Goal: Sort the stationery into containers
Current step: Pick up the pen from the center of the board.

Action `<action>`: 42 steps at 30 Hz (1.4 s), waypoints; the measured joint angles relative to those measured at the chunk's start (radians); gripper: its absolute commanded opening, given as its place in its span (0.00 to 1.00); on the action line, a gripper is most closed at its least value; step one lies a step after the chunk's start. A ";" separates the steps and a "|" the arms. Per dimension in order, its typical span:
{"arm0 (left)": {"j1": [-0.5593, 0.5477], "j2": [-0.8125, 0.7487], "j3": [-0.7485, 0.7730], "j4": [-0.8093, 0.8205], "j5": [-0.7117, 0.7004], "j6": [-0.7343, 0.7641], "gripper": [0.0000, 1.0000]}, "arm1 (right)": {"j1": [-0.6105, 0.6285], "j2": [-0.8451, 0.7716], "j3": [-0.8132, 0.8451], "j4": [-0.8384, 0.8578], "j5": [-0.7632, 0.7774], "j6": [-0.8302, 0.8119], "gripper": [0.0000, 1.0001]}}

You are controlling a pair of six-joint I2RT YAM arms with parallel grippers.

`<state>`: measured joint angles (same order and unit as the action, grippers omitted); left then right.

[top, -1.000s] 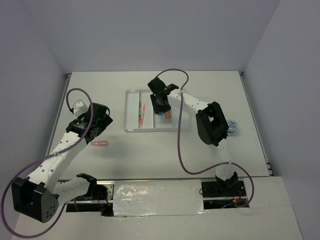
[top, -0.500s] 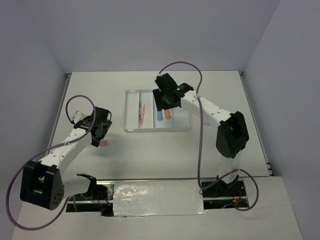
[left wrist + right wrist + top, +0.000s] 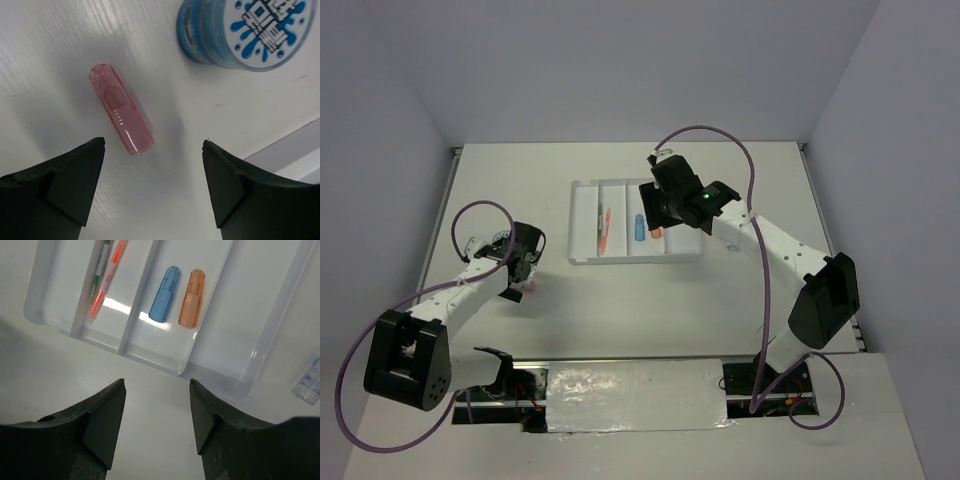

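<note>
I judge that the step in hand is the pick-up of the pink capsule [image 3: 121, 116]. It lies flat on the table [image 3: 620, 300], to the left of the white tray [image 3: 585, 220] and well apart from it. A blue-white roll [image 3: 245, 30] stands near it, not touching.

My left gripper [image 3: 152, 145] hangs just above the capsule. Its fingers are spread wide and they grasp nothing. The capsule is between the two finger lines but a little beyond the tips, and it lies somewhat oblique to them.

My right gripper [image 3: 156, 390] hovers over the near edge of the tray, also released and empty. In the tray the thin green pen [image 3: 102, 265] and the orange pen [image 3: 107, 280] share one compartment. The blue capsule [image 3: 165, 301] and the orange capsule [image 3: 191, 298] lie side by side in the next compartment to the right.

For the next move I would lower the left gripper until the fingers stand on both sides of the pink capsule. A small turn of the wrist should square them to its long sides. I would close gently, because the smooth round shell may slip out. I think the place for it is beside the other two capsules.
</note>
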<state>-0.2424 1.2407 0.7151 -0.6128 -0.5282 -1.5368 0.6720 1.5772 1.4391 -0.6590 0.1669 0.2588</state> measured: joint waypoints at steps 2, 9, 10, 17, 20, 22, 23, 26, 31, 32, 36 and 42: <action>0.000 0.000 -0.016 -0.002 -0.006 -0.013 0.88 | 0.000 0.000 -0.006 0.001 0.006 -0.003 0.61; 0.000 0.047 -0.031 -0.011 -0.026 -0.020 0.84 | 0.001 0.002 -0.007 0.005 0.023 -0.007 0.61; 0.002 0.060 -0.031 -0.012 -0.026 -0.020 0.84 | 0.001 0.004 -0.007 0.006 0.026 -0.008 0.61; 0.013 0.161 -0.014 -0.032 -0.020 -0.019 0.61 | 0.001 0.022 -0.008 0.007 0.037 -0.011 0.61; 0.013 0.184 0.003 -0.042 -0.014 -0.019 0.52 | 0.001 0.032 -0.008 0.007 0.039 -0.011 0.61; 0.013 0.186 0.004 -0.043 -0.009 -0.015 0.34 | 0.002 0.034 -0.008 0.007 0.039 -0.011 0.61; 0.013 0.186 0.004 -0.042 -0.006 -0.017 0.28 | 0.002 0.034 -0.008 0.007 0.040 -0.011 0.61; 0.013 0.179 0.003 -0.032 0.005 -0.011 0.02 | 0.002 0.034 -0.008 0.008 0.040 -0.011 0.61; 0.016 0.113 -0.034 -0.040 0.041 -0.012 0.00 | 0.002 0.034 -0.011 0.009 0.040 -0.015 0.61; 0.016 0.083 -0.043 -0.047 0.048 -0.011 0.00 | 0.002 0.033 -0.014 0.009 0.041 -0.016 0.61; 0.016 -0.061 -0.050 -0.080 0.058 -0.009 0.00 | 0.002 0.029 -0.031 0.008 0.042 -0.019 0.61; -0.020 -0.285 -0.059 0.056 0.119 0.159 0.00 | -0.040 -0.008 -0.055 0.011 0.028 -0.018 0.61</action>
<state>-0.2623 0.9554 0.6563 -0.5571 -0.4091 -1.3773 0.6315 1.5692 1.3846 -0.6476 0.1947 0.2405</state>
